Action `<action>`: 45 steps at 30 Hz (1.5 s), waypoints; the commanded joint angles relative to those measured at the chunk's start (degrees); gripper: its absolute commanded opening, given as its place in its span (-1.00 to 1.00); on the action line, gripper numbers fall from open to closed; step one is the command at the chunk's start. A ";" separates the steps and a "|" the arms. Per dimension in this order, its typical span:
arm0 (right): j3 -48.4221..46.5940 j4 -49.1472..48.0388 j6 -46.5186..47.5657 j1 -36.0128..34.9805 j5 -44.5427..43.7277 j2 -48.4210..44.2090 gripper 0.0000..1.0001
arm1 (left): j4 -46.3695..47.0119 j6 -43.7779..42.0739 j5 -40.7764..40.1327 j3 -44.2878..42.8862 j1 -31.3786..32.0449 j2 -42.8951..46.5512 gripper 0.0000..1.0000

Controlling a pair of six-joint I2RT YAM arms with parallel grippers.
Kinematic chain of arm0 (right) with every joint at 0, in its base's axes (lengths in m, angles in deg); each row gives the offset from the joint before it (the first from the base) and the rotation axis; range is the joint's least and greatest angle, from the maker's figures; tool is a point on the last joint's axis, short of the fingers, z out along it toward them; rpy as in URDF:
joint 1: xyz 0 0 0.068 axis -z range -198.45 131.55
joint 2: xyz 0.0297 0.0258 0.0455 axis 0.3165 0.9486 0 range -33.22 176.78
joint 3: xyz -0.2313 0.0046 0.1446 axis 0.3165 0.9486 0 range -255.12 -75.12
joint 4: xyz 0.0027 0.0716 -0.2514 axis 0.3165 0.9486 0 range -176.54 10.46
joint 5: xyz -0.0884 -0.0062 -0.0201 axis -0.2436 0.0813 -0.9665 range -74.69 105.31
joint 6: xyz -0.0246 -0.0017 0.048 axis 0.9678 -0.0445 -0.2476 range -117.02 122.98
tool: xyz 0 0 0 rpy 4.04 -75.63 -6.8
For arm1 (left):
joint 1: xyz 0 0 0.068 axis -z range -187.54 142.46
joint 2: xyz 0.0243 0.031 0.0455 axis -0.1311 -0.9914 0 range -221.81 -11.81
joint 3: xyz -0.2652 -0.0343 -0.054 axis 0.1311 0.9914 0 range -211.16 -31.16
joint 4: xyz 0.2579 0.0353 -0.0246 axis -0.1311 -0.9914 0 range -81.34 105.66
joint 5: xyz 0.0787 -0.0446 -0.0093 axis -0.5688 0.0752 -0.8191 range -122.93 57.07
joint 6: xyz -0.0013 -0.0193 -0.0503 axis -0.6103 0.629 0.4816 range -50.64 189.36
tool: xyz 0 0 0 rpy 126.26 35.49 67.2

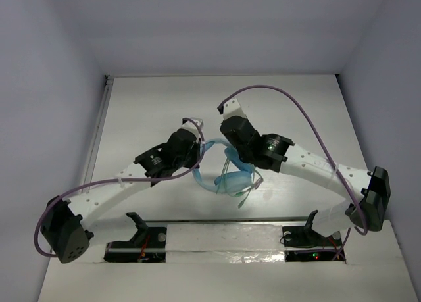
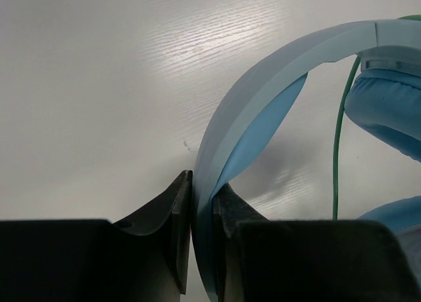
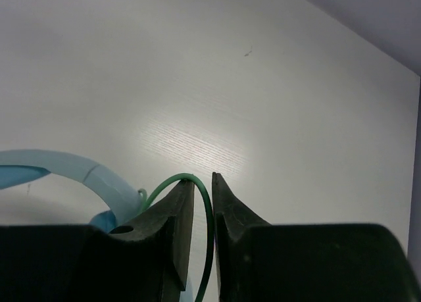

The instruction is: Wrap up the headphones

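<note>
Table: white top (image 1: 164, 104) with a fine, faint grain, matt finish, spanning from wall to wall.
Left wall: plain pale grey panel (image 1: 46, 85), unmarked, meeting the table's left edge.
Far wall: same pale grey (image 1: 223, 25), plain, meeting the table's far edge in a straight line.
Right wall: pale grey panel (image 1: 388, 52), slightly shaded.
Edge strip: pale metal strip (image 1: 100, 127) running near to far along the foot of the left wall.
Near edge: white board (image 1: 223, 233) lying across the table's near side.
Light: even and diffuse, with a soft bright patch (image 3: 197, 147) on the table top.
Surface defect: one small dark mark (image 3: 248, 51) on the table.
</note>
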 commanded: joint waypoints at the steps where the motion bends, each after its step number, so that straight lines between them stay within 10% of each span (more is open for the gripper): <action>1: -2.52 -6.03 0.72 0.32 -1.13 -1.49 -0.54 | 0.62 -1.48 6.79 -3.48 0.50 -1.38 -1.00; 14: -1.47 -5.76 0.11 2.16 1.41 0.36 -0.74 | 0.36 -2.53 6.18 -5.84 0.50 -0.24 -1.00; 31: 6.44 -2.77 -12.20 6.38 3.09 -4.92 -0.24 | -4.84 -12.20 9.93 -12.88 -6.01 3.71 -1.00; 39: 7.67 -8.39 -10.00 10.08 6.25 -5.88 -0.39 | -3.96 -14.58 23.92 -11.74 -9.34 5.73 -1.00; 45: 6.54 -9.10 -8.77 12.80 9.15 -5.97 -0.91 | -4.56 -14.58 30.00 -11.92 -10.84 5.74 -1.00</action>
